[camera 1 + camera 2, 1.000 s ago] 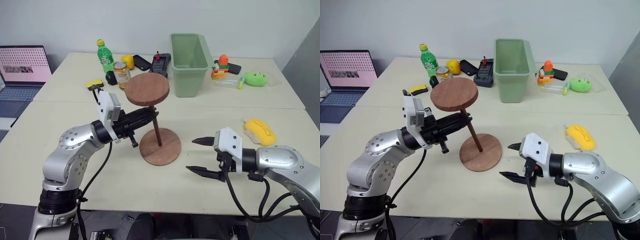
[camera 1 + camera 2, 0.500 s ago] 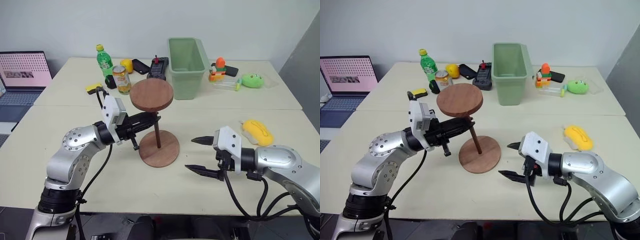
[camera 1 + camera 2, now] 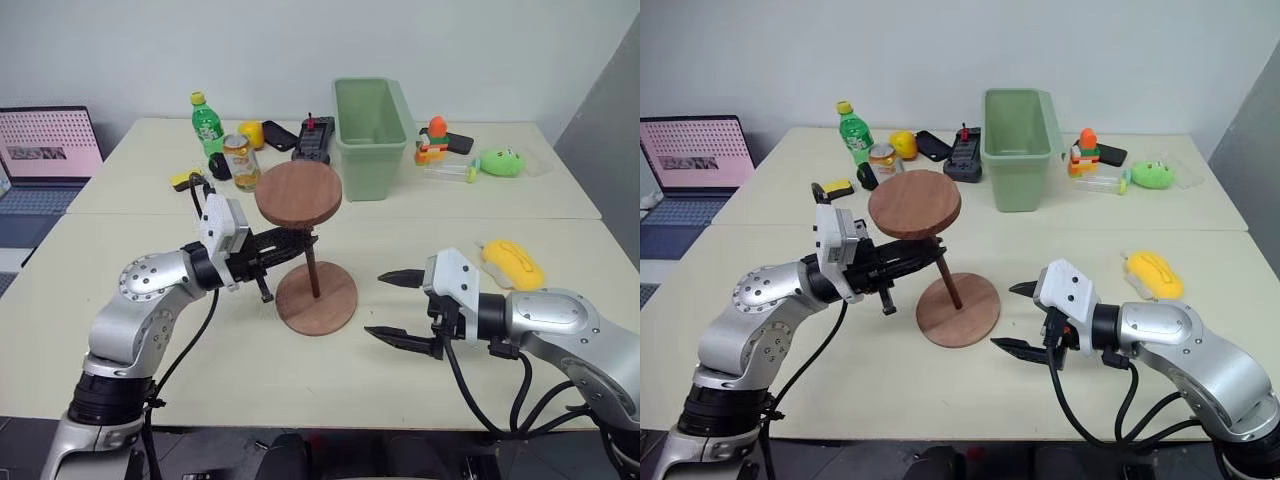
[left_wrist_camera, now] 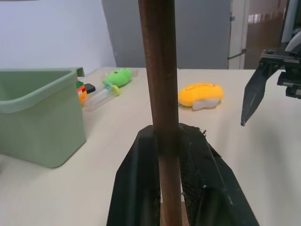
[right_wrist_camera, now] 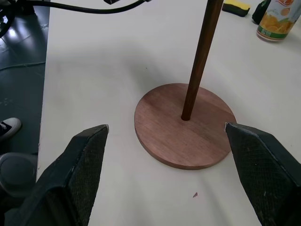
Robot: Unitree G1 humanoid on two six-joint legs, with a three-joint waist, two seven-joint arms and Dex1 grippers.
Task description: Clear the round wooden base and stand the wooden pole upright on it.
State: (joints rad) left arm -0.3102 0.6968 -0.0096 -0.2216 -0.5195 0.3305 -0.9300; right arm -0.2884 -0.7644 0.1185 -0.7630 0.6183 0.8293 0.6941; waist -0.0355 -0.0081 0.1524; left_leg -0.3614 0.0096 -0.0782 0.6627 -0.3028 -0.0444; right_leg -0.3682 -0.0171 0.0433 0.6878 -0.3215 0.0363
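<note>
- The round wooden base (image 3: 316, 297), a flat reddish-brown disc, lay flat on the table (image 3: 420, 370) near its front middle.
- The wooden pole (image 3: 311, 262), a thin dark-brown rod, stood nearly upright with its lower end at the base's centre and its fixed reddish-brown disc on top, facing up and slightly tilted.

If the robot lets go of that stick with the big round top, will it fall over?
Probably not, though the wooden pole carries a wide disc on top and leans slightly. Its thin foot sits at the round wooden base's centre; likely stiff wood.
</note>
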